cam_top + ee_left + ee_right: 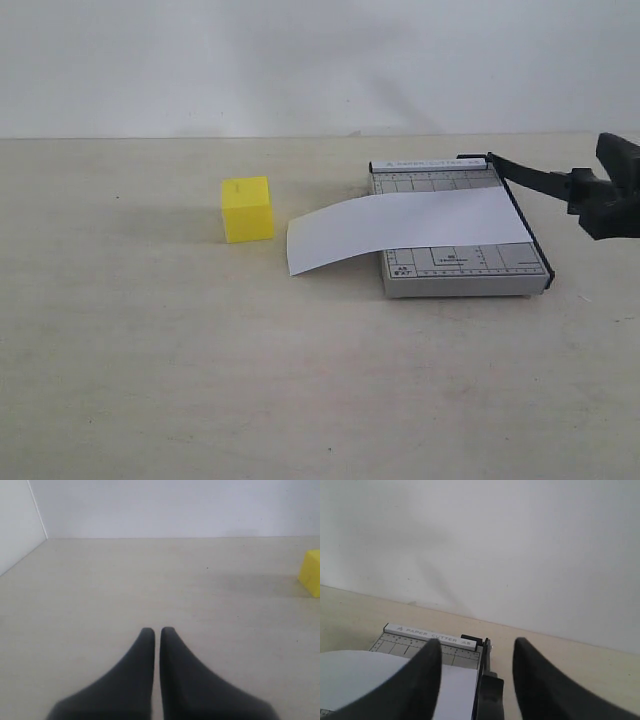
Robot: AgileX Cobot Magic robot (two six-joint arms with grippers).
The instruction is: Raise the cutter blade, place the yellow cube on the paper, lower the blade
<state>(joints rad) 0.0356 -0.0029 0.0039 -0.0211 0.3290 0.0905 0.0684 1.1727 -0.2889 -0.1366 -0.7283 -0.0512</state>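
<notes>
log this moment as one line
cutter blade raised | right end effector open astride it | left end effector shut | yellow cube beside paper

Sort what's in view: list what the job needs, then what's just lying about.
Needed for the job:
cutter blade, yellow cube, paper, grey cutter board that carries the blade.

Lying about:
no loose extras show; apart from those there is only the table and the back wall.

Exterior: raised, facing wall (300,60) beyond cutter board (460,262). Right wrist: close over board. Left wrist: low, shares yellow cube (312,572).
</notes>
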